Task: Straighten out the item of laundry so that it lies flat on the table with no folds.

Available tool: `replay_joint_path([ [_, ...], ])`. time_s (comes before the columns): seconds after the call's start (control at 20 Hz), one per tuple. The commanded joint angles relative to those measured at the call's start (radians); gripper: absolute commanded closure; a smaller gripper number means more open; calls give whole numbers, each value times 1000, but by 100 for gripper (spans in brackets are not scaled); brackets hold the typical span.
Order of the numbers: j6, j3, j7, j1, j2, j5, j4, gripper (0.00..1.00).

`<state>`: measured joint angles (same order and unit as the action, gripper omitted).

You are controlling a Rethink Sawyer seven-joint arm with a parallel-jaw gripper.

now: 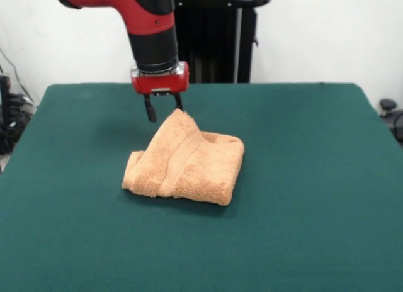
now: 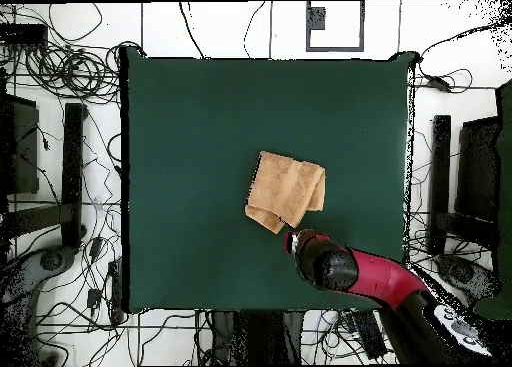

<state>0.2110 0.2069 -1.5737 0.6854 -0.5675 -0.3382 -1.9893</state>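
- hidden: in the overhead view the arm (image 2: pixel 370 275) covers the gripper; the towel's tag does not show in either view.
- the towel (image 1: pixel 186 164) is orange-tan terry, bunched and folded over itself, with a rolled edge at the front view's left and a peak rising at its far side; a woven band crosses it.
- it lies near the middle of the green table (image 1: pixel 302 229), long axis roughly across the front view.
- the gripper (image 1: pixel 163 108) is at the raised far corner, fingers open.
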Motion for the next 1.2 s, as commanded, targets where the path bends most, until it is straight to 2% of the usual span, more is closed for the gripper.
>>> replay_joint_path([
  [0.05, 57, 111, -71, -51, 21, 12, 35, 0],
  [0.4, 128, 119, -90, -89, -32, 61, 30, 0],
  [0.8, 258, 126, -50, -138, -19, 96, 131, 0],
  [1.2, 250, 143, -40, -129, 24, 83, 173, 0],
])
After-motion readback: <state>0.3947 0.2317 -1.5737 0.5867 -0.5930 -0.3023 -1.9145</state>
